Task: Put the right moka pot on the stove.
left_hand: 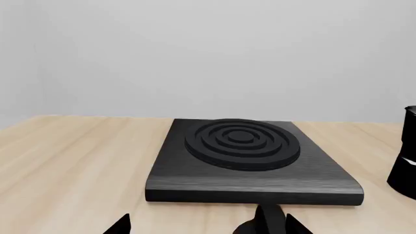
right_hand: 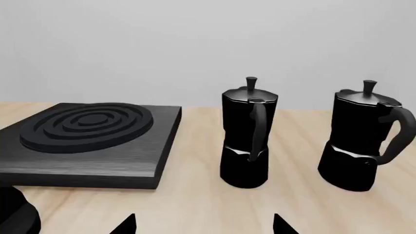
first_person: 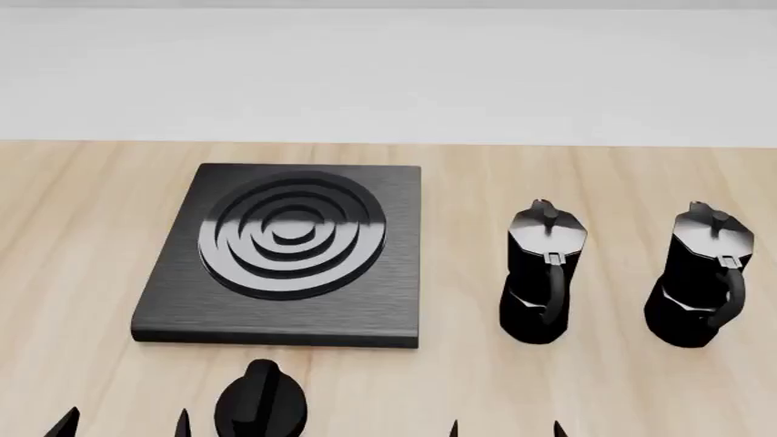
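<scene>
From the left wrist, the stove point(left_hand: 250, 163) lies flat on the wooden table point(left_hand: 71, 161); the left gripper point(left_hand: 206, 223) shows its tips apart, holding nothing.

From the head, the right moka pot point(first_person: 698, 278) stands upright on the table, well apart from the stove, beside the other moka pot point(first_person: 540, 273).

From the right wrist, the right gripper point(right_hand: 203, 225) is spread apart and empty.

Black faceted right moka pot point(first_person: 694, 278) upright on wood, well apart from flat black stove point(first_person: 291, 255).
</scene>
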Tool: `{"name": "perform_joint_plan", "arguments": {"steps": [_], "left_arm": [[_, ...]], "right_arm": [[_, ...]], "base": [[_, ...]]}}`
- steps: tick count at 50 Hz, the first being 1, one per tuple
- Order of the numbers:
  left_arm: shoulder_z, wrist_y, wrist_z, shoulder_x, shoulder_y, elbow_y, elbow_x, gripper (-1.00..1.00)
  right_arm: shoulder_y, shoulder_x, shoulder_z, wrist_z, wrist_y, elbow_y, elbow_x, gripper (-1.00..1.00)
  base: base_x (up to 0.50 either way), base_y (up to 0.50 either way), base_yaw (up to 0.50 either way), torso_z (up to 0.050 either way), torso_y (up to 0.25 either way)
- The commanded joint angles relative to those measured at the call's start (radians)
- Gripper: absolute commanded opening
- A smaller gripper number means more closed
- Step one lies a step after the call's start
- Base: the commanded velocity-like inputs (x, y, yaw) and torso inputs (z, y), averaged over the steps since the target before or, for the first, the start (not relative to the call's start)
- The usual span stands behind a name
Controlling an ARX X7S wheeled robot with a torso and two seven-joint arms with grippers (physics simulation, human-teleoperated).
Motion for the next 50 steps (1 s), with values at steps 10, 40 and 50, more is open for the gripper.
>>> {"name": "perform_joint_plan", "arguments": {"steps": [10,40,50], "left_arm": [[0.009,0.000,-0.010,-0.008,0.000,0.005,-0.008,1.00],[0.011,-0.023,-0.017,-0.016,-0.014,0.004,-0.047,1.00],[0.004,-0.185,-0.045,-0.077,0.013,0.240,-0.108,1.00]], "right_arm": [[0.001,0.007,-0.009,0.008,-0.002,-0.001,0.007,1.00],[0.006,0.018,-0.016,0.019,-0.001,-0.003,0.025,1.00],[-0.012,0.042,-0.016,0.048,0.057,-0.115,0.021,1.00]], "base": [[0.20,0.02,0.00,0.000,0.000],[0.20,0.02,0.00,0.000,0.000],[0.01,0.00,0.00,0.000,0.000]]}}
